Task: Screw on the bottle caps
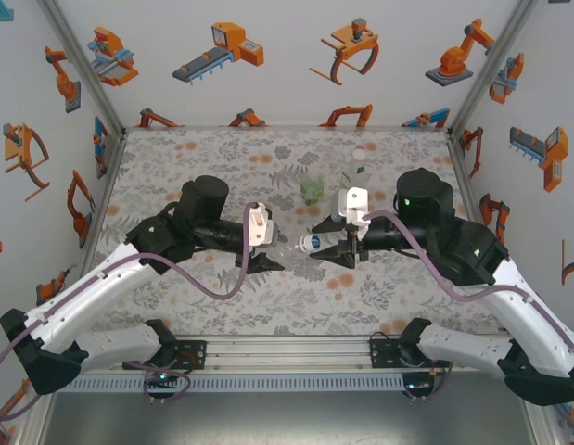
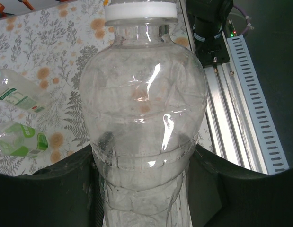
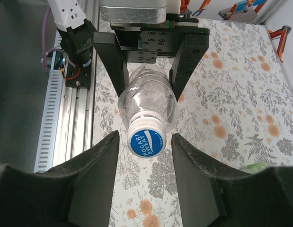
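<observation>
Now, short clear bottle (image 1: 287, 246): lying on its side at the centre of the top view, spanning between the two grippers, with its neck pointing toward the right of the frame. In the left wrist view (image 2: 144, 118) it is rising up the middle, and a white ring is showing at its neck near the top edge.
Blue cap (image 3: 146, 142): sitting on the mouth of the short clear bottle, facing the right wrist camera just below the frame's centre and showing white lettering. In the top view (image 1: 308, 243) it is appearing as a small blue spot.
Left gripper (image 2: 144, 189): clamping the body of the short clear bottle, its dark fingers (image 2: 47, 189) pressing in from both sides along the bottom of the frame. It is sitting left of centre in the top view (image 1: 266, 252).
Right gripper (image 3: 145, 146): jaws standing apart, one on each side of the blue cap, with a thin strip of patterned cloth showing between each finger (image 3: 94, 175) and the cap. It is sitting right of centre in the top view (image 1: 331, 244).
Green-tinted bottle (image 1: 312, 191): standing above the centre of the top view, apart from both grippers; it is also showing at the lower left edge of the left wrist view (image 2: 21, 139).
Taller bottle (image 1: 358, 169): standing near the green-tinted bottle, to its upper right, with its label band showing.
Table (image 1: 194, 158): wearing a floral cloth.
</observation>
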`<move>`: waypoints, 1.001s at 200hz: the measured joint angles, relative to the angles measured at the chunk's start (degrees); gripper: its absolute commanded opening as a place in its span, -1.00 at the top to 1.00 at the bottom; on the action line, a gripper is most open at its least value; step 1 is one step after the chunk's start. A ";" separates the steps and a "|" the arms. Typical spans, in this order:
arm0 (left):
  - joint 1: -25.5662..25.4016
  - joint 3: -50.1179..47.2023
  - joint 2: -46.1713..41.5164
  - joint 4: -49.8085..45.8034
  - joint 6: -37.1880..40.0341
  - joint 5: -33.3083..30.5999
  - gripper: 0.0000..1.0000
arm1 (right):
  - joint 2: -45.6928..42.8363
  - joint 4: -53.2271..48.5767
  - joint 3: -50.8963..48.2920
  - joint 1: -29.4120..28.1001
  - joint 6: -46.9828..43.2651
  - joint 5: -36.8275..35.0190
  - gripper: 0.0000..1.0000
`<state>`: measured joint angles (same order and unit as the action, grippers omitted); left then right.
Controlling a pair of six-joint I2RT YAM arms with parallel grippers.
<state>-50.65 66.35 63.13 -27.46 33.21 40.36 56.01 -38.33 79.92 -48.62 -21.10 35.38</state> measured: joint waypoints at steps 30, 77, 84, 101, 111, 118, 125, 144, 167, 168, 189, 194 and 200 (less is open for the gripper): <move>0.00 0.00 0.00 -0.17 0.02 0.22 1.00 | 0.02 0.09 0.00 0.00 0.24 -0.04 0.47; 0.00 0.02 0.00 -0.35 -0.28 -1.22 1.00 | -0.22 2.19 -1.18 0.00 9.29 -3.23 1.00; 0.00 0.02 0.04 -0.37 -0.48 -2.23 1.00 | -0.42 3.13 -1.90 0.02 12.81 -4.79 1.00; 0.02 0.00 0.26 -0.33 -0.92 -4.87 1.00 | -0.85 5.03 -3.56 0.00 25.20 -10.69 1.00; 0.04 0.00 0.48 -0.11 -1.22 -6.43 1.00 | -0.96 5.84 -4.42 0.02 33.59 -14.27 1.00; 0.07 0.00 0.70 0.02 -1.33 -7.41 1.00 | -0.96 6.16 -4.94 0.02 39.67 -16.52 1.00; 0.09 0.02 0.94 0.02 -1.42 -8.28 1.00 | -0.83 6.25 -5.31 0.04 45.55 -18.62 1.00; 0.13 0.00 1.55 0.02 -1.49 -10.43 1.00 | 0.46 5.49 -5.53 0.13 61.33 -23.19 1.00; 0.37 0.00 2.38 -0.81 -1.51 -12.66 1.00 | 2.71 2.49 -4.92 0.39 76.61 -26.71 1.00; 0.39 0.00 2.43 -0.83 -1.51 -12.72 1.00 | 2.80 2.38 -4.87 0.42 77.02 -26.77 1.00; 0.79 0.00 3.28 -1.90 -1.57 -14.19 1.00 | 5.60 -0.59 -2.93 0.79 83.73 -27.96 1.00; 0.83 0.00 3.37 -2.14 -1.60 -14.45 1.00 | 6.03 -1.20 -2.45 0.79 84.46 -28.04 0.93; 0.90 0.00 3.41 -2.36 -1.64 -14.78 1.00 | 6.62 -1.77 -1.86 0.79 85.09 -28.20 0.81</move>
<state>-49.76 66.35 66.54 -29.82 31.57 25.58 62.63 -40.10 78.06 -47.83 63.99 7.18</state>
